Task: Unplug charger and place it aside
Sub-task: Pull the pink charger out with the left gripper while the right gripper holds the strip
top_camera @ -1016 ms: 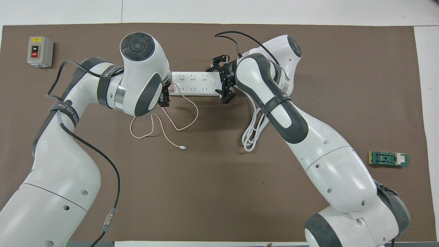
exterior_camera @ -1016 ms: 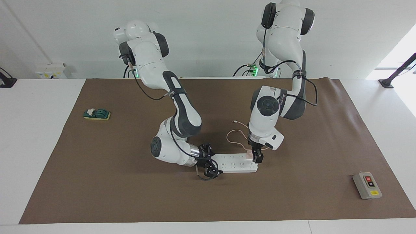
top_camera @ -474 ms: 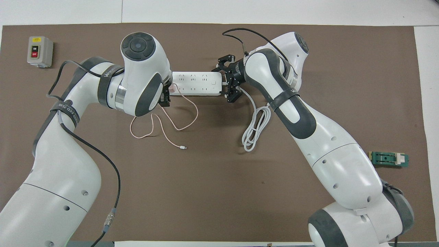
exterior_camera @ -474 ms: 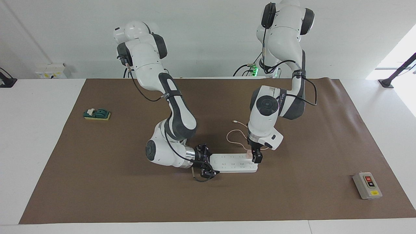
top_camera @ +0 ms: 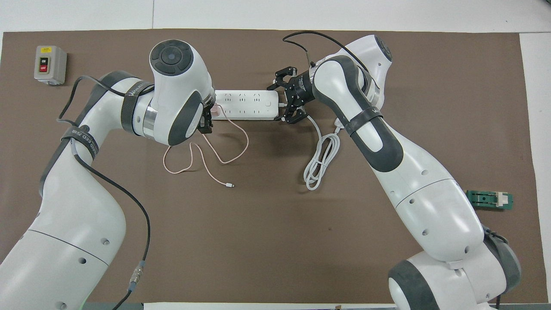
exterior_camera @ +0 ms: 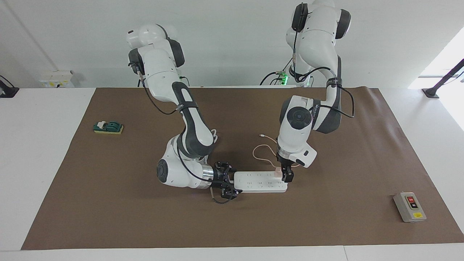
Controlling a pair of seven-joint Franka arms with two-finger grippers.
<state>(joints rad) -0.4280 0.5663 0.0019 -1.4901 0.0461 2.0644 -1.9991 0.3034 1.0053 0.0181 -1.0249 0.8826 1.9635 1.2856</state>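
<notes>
The charger (exterior_camera: 277,172) sits plugged into the power strip (exterior_camera: 259,181) at the strip's end toward the left arm's end of the worktop (exterior_camera: 108,217), on the edge nearer the robots. Its thin pink cable (top_camera: 206,157) trails from it toward the robots in loose loops and ends in a small white connector (top_camera: 230,185) lying free on the brown mat.

The left hand (exterior_camera: 286,173) hangs straight down over that end of the strip, fingers pointing at the worktop, right at the pink cube. It appears to be clenched on the charger, though the fingers hide most of it, so the grip is a judgement.

The power strip's long axis runs across the worktop, from one arm's end toward the other. The right hand (exterior_camera: 225,182) lies low and sideways at the strip's other end, where the thick white cord (top_camera: 320,159) leaves it, with its fingers spread and released at the strip's end rather than gripping it.

So the left arm is the one on the charger, and the pull should go straight up, away from the strip's face. With nothing pinning the strip down, I judge it could lift along with the plug.
</notes>
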